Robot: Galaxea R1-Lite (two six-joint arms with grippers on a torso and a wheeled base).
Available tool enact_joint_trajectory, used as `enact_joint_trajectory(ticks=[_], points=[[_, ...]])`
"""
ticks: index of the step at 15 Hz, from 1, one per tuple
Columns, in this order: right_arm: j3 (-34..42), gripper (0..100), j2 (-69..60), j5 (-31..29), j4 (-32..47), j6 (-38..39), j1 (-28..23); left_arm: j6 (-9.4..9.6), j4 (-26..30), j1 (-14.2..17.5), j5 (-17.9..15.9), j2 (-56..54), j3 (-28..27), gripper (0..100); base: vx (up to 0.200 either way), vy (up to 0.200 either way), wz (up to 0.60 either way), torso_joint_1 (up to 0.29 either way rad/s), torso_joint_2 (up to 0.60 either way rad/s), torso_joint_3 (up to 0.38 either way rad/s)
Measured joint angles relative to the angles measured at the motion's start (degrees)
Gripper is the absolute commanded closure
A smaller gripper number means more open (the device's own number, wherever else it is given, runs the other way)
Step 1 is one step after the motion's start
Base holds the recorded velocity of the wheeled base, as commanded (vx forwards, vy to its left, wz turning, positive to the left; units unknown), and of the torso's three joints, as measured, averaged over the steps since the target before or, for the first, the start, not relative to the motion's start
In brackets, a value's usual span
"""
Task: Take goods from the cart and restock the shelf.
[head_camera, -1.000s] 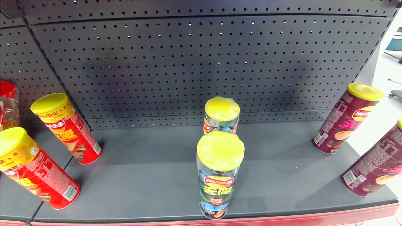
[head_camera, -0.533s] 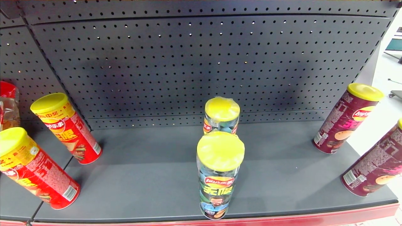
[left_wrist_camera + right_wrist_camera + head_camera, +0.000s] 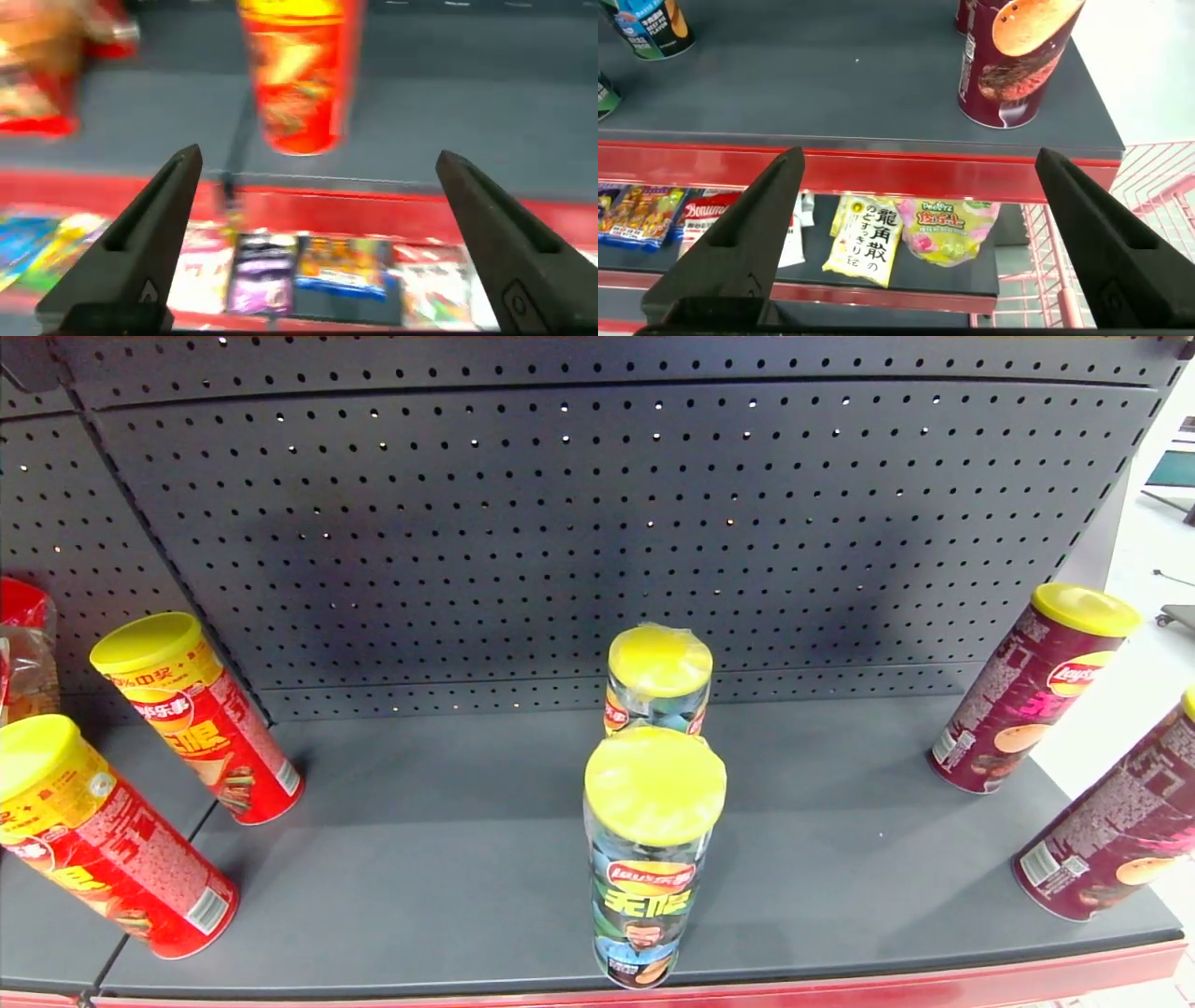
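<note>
Two blue-green chip cans with yellow lids stand mid-shelf, one at the front [image 3: 653, 859] and one behind it [image 3: 659, 679]. Red cans [image 3: 201, 714] stand on the shelf [image 3: 448, 859] at the left, maroon cans [image 3: 1032, 686] at the right. My left gripper [image 3: 318, 252] hangs open and empty in front of the shelf's red front edge [image 3: 374, 201], facing a red can [image 3: 299, 75]. My right gripper [image 3: 920, 252] is open and empty too, before the edge below a maroon can [image 3: 1008, 56]. A pink wire cart [image 3: 1158, 233] shows beside the shelf's right end.
A lower shelf holds flat snack packets [image 3: 868, 238] and more packets [image 3: 341, 271]. The perforated back panel [image 3: 597, 541] closes the shelf behind. Bagged snacks [image 3: 23, 644] sit at the far left. Bare shelf lies between the can groups.
</note>
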Motion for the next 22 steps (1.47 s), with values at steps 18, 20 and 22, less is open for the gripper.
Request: enact_joint_trajectory(ticks=[18, 20, 22], points=[[0.00, 0, 0.00, 0.06, -0.02, 0.07, 0.00, -0.13, 0.00, -7.85, 4.06, -5.01, 0.10, 0, -0.033, 0.000, 0.00, 0.002, 0.00, 0.000], [0.00, 0, 0.00, 0.09, -0.05, 0.07, 0.01, -0.13, 0.00, -7.83, 4.04, -5.01, 0.10, 0, -0.200, 0.000, 0.00, -0.005, 0.00, 0.005], [0.00, 0, 0.00, 0.09, -0.05, 0.12, 0.06, -0.16, 0.02, -7.83, 4.04, -5.01, 0.10, 0, -0.200, 0.000, 0.00, -0.005, 0.00, 0.002]])
